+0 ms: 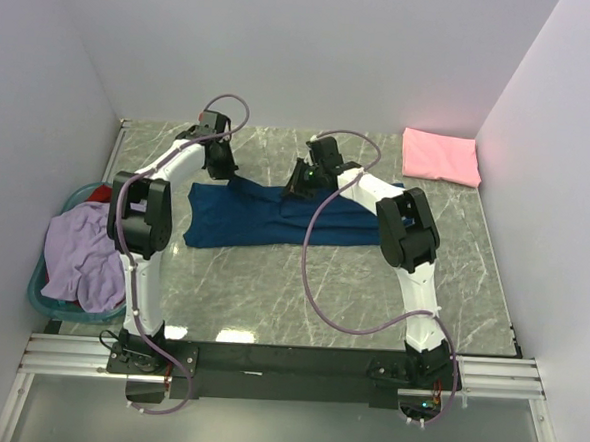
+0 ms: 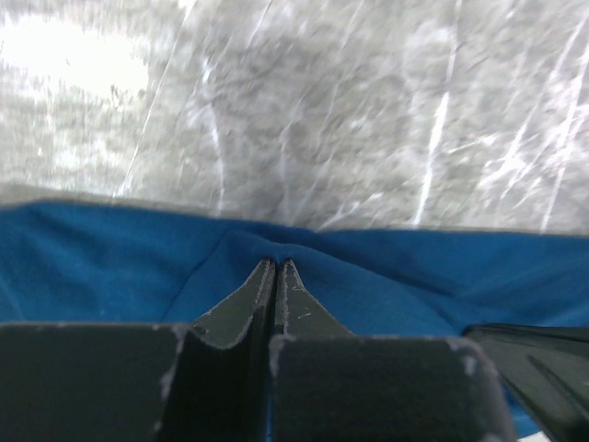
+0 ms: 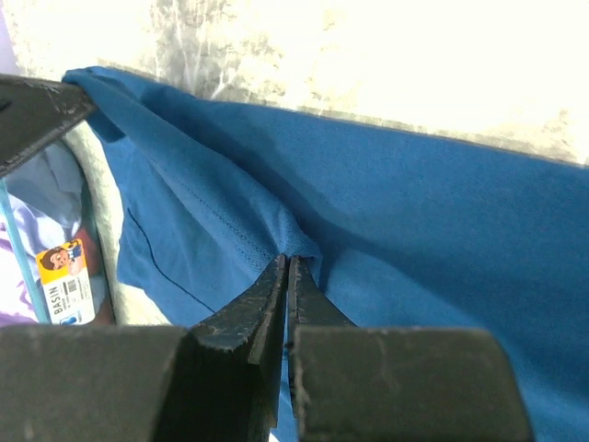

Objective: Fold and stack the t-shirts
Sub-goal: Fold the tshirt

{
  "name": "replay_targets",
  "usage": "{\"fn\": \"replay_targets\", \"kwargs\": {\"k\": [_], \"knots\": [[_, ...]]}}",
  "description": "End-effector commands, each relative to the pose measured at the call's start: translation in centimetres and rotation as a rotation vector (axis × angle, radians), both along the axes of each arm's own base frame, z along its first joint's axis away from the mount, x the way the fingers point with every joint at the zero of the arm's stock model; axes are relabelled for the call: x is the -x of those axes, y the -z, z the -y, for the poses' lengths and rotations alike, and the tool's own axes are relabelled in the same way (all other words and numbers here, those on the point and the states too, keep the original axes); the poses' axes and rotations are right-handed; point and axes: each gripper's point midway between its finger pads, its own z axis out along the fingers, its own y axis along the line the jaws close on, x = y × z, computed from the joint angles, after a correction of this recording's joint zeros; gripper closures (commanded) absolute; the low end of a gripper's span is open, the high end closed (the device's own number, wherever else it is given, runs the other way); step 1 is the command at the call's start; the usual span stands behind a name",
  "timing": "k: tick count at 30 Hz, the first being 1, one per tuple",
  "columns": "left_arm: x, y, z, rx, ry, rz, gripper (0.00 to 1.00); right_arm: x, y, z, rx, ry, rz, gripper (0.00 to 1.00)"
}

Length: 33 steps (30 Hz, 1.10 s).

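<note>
The navy blue t-shirt (image 1: 275,218) lies across the middle of the marble table, partly folded into a long band. My left gripper (image 1: 221,164) is shut on its far edge near the left end; the left wrist view shows the closed fingertips pinching blue cloth (image 2: 386,276). My right gripper (image 1: 303,186) is shut on a fold of the same shirt (image 3: 414,230) further right. A folded pink t-shirt (image 1: 440,156) lies at the far right corner. A lavender t-shirt (image 1: 82,258) and a red one (image 1: 100,193) are in the basket.
A teal plastic basket (image 1: 37,283) stands at the table's left edge, holding the lavender and red shirts; its rim and a label show in the right wrist view (image 3: 66,281). White walls enclose the table on three sides.
</note>
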Motion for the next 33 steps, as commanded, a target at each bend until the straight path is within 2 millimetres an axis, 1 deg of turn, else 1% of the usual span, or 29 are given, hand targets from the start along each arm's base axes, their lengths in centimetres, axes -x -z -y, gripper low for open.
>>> {"fn": "replay_targets", "kwargs": {"k": [1,7,13,18,22,24,28,31,33], "knots": [[-0.3,-1.3,-0.6,-0.015,-0.015,0.014,0.95,-0.9,-5.2,0.6,-0.046,0.019,0.094,0.93],[0.7,-1.6,-1.1,-0.01,-0.041,-0.026,0.95,-0.5,-5.6,0.6,-0.047,-0.003,0.088,0.93],[2.1,-1.1,-0.8,0.024,-0.036,-0.096,0.94,0.2,-5.8,0.6,-0.052,-0.021,0.07,0.93],[3.1,-1.7,-0.8,0.034,-0.042,-0.106,0.93,0.9,-5.8,0.6,-0.056,-0.036,0.06,0.92],[3.9,-1.8,-0.9,0.032,-0.041,-0.129,0.92,1.4,-5.2,0.9,-0.049,-0.038,0.032,0.92],[4.5,-1.4,-1.1,0.025,-0.043,-0.162,0.92,1.6,-5.1,0.9,-0.046,-0.039,0.026,0.92],[5.2,-1.2,-1.1,0.037,-0.044,-0.199,0.92,2.2,-4.3,1.0,-0.036,-0.046,-0.004,0.92],[5.5,-1.9,-1.2,0.047,-0.046,-0.197,0.91,2.6,-4.2,1.0,-0.028,-0.054,-0.012,0.91],[5.3,-2.3,-1.2,0.052,-0.045,-0.187,0.91,2.7,-4.5,1.0,-0.032,-0.057,-0.006,0.91]]}}
